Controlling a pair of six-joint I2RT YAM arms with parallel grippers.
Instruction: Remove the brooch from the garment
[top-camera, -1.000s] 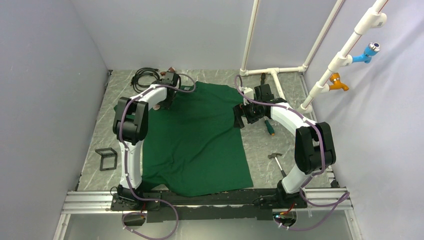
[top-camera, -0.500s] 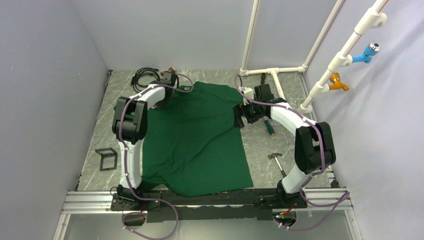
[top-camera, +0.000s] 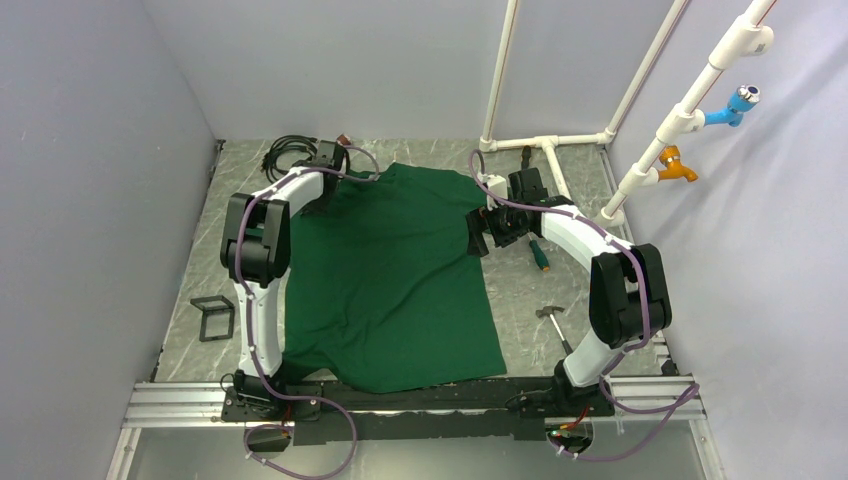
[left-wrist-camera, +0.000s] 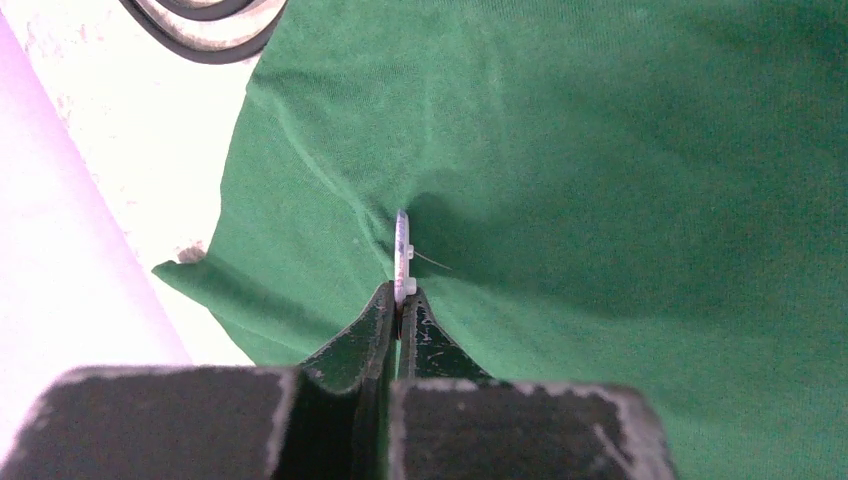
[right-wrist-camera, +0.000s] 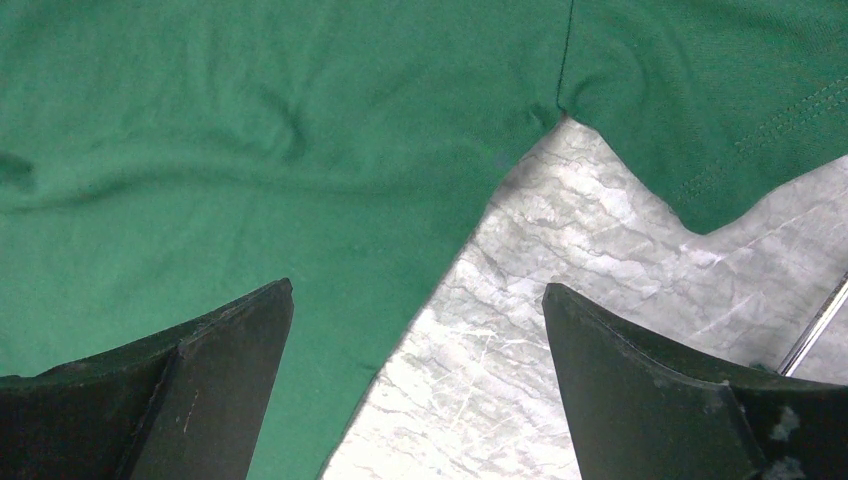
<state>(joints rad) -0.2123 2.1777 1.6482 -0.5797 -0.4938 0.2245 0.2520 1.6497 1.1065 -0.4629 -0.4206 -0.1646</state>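
The garment (top-camera: 400, 280), a dark green T-shirt, lies spread on the marbled surface (top-camera: 200, 260). At the garment's far-left corner the left hand (left-wrist-camera: 400, 300) is clenched on the brooch (left-wrist-camera: 402, 245), seen edge-on as a thin pale disc standing upright between the fingertips. The cloth puckers into creases around it, and a fine pale filament runs from the disc to the fabric. Whether the brooch is free of the garment cannot be told. At the garment's right edge, beside the sleeve, the right hand (right-wrist-camera: 416, 290) hangs released, jaws wide apart, grasping nothing. A coiled black cable (top-camera: 290, 152) lies just beyond the garment's far-left corner. A green-handled screwdriver (top-camera: 540, 257) and a hammer (top-camera: 552, 318) lie to the garment's right, and a black square frame (top-camera: 213, 317) to its left.
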